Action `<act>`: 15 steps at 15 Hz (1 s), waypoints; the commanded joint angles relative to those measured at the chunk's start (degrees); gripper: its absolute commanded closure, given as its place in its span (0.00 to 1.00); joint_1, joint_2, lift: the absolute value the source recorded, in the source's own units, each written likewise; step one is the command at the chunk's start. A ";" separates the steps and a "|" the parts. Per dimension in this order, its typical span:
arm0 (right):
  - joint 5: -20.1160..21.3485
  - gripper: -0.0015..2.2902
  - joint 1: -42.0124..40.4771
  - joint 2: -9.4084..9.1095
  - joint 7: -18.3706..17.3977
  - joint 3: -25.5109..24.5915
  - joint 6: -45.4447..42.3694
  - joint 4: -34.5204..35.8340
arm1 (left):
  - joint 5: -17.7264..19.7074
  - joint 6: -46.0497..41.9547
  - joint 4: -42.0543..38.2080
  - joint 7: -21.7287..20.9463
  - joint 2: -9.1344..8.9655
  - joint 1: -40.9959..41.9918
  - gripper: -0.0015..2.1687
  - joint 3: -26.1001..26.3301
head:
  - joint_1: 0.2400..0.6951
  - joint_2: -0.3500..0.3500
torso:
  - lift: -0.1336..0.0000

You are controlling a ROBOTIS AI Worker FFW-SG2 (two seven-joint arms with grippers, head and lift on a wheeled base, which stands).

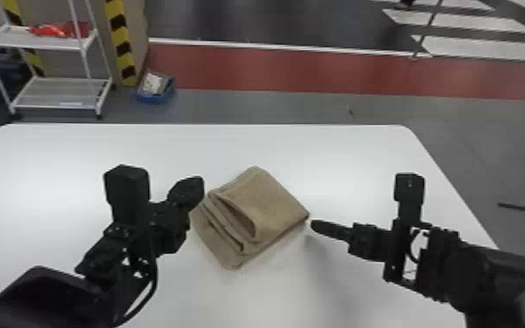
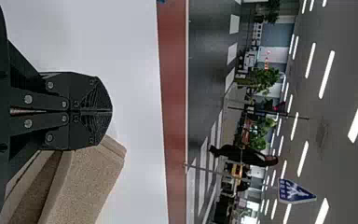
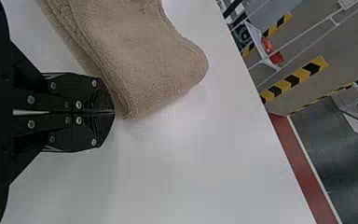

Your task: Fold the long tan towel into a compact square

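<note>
A folded tan cloth towel (image 1: 274,200) lies on the smooth white table (image 1: 340,161). Just left of the towel is the black two-fingered left gripper (image 1: 189,189), just right the matching right gripper (image 1: 316,224), both fully closed and empty.

Head view: high vantage, looking forward and down over the white table (image 1: 78,148); towel (image 1: 270,200) at mid-frame, rack (image 1: 52,105) and striped post (image 1: 120,48) upper left; left wrist view: turned on its side, low and close by the towel, facing out across the room, ceiling lights (image 2: 327,73) included; right wrist view: also sideways, close on the towel, angled toward rack and post, both shared with head view; towel, table, red floor strip (image 1: 318,74) common to all three.
</note>
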State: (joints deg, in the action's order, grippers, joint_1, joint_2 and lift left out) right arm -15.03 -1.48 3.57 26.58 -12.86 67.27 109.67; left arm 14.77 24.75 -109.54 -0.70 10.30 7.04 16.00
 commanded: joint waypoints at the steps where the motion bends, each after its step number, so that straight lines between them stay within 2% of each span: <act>1: 1.67 0.81 3.07 -0.05 -0.39 2.05 -1.74 -4.12 | 0.00 0.00 0.20 0.00 -0.11 -0.10 0.95 0.08 | 1.00 0.31 | 0.08; 4: 2.11 0.81 7.81 -0.40 -0.57 3.72 -4.73 -11.15 | 0.17 0.00 0.29 0.00 0.16 -0.10 0.95 -0.53 | 1.00 0.33 | 0.08; 8: 4.04 0.81 14.40 -3.39 -0.57 6.97 -11.93 -19.59 | 0.96 -1.41 1.35 -0.53 0.51 -0.19 0.95 -1.23 | 1.00 0.38 | 0.08; 10: 4.39 0.81 18.01 -3.62 0.05 7.67 -14.57 -24.07 | 1.32 -1.59 2.05 -0.62 0.42 -0.45 0.95 -1.32 | 1.00 0.42 | 0.08; 13: 3.69 0.81 15.46 -3.62 2.86 6.71 -15.27 -22.40 | 1.32 -3.34 4.42 -0.62 0.33 -1.16 0.95 -1.50 | 1.00 0.45 | 0.08; 15: 0.70 0.81 10.27 -3.21 6.82 1.08 -14.22 -16.33 | 1.40 -5.10 5.92 -0.62 0.33 -1.16 0.95 -2.11 | 1.00 0.46 | 0.08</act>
State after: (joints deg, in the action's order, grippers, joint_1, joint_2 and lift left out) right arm -12.25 12.43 0.01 31.66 -7.56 52.21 89.11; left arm 16.14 20.97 -104.82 -1.32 10.68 5.93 14.34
